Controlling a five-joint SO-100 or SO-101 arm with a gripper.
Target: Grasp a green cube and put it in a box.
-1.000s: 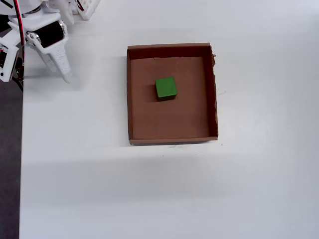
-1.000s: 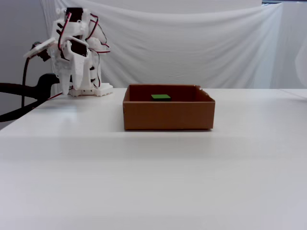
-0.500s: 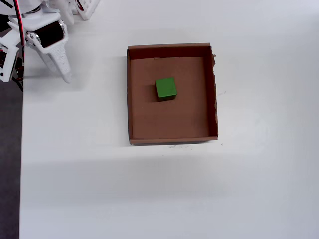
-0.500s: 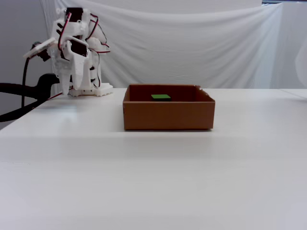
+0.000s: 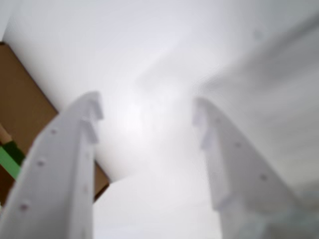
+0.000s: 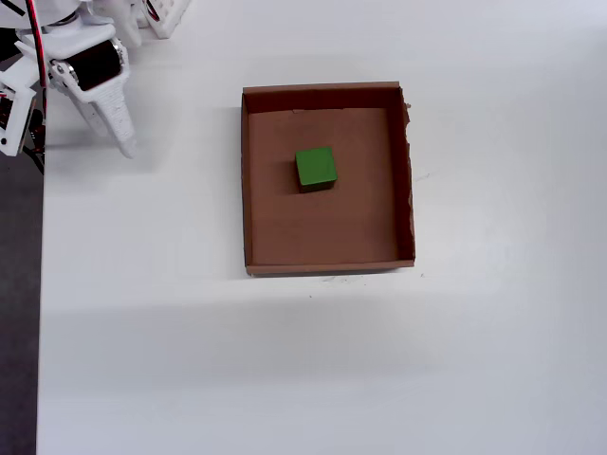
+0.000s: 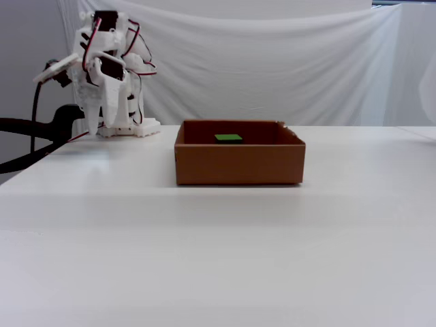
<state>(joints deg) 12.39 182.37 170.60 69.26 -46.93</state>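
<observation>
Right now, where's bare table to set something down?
Overhead view: the white table is bare below the box, right of it, and between it and the gripper. Only the top-left corner is crowded, by the arm. The green cube sits inside the box.

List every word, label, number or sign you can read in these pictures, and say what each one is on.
None: no view shows any readable text.
The box, the green cube, the white arm and the table are all plain and unmarked.

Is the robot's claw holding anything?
No. The gripper is open and empty. The green cube lies inside the box, away from it.
</observation>
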